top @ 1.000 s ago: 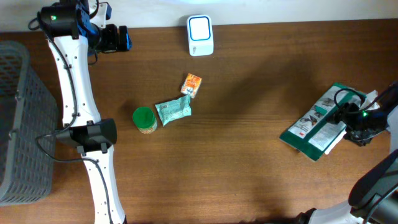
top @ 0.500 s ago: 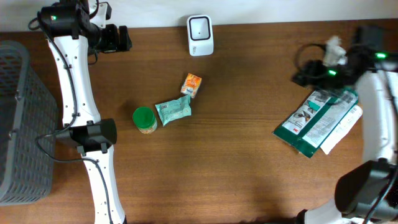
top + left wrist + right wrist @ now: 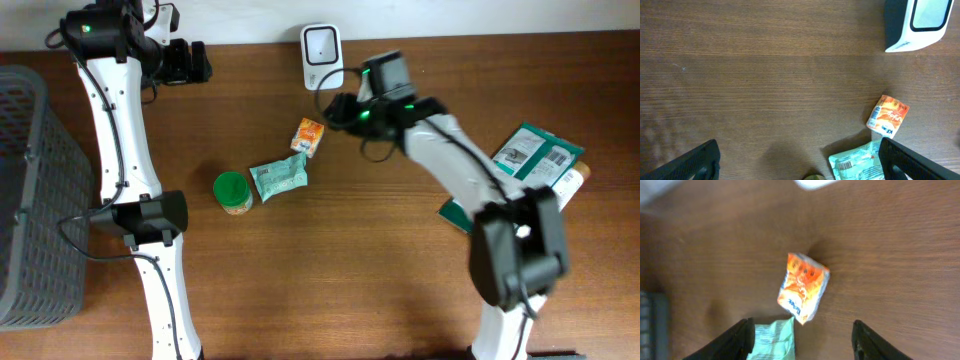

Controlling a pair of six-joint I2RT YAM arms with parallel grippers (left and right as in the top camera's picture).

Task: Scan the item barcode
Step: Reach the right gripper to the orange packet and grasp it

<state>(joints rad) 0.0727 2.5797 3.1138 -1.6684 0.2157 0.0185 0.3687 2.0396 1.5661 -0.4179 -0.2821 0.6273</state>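
Swung left across the table from its place over the big green-and-white bag (image 3: pixel 535 155), which now lies turned and nearer the far edge, the right gripper (image 3: pixel 801 326) hangs above the small orange packet (image 3: pixel 804 287). Its jaws stand moderately apart with nothing between them, one finger on either side of the packet's lower end and not yet touching it. The packet lies flat on the wood, just beside the crumpled green pouch (image 3: pixel 278 179) and near the white scanner (image 3: pixel 322 43). It looks light, soft and slightly puffed, with a slick wrapper that would likely crumple or slide under a hard squeeze. A gentle pinch across its narrow width, near the middle and clear of the printed end, seems the safest hold. The left gripper (image 3: pixel 800 162) has not stirred: it is parked at the back corner, jaws at their widest and empty. The green-lidded jar (image 3: pixel 232 190) is likewise unmoved.
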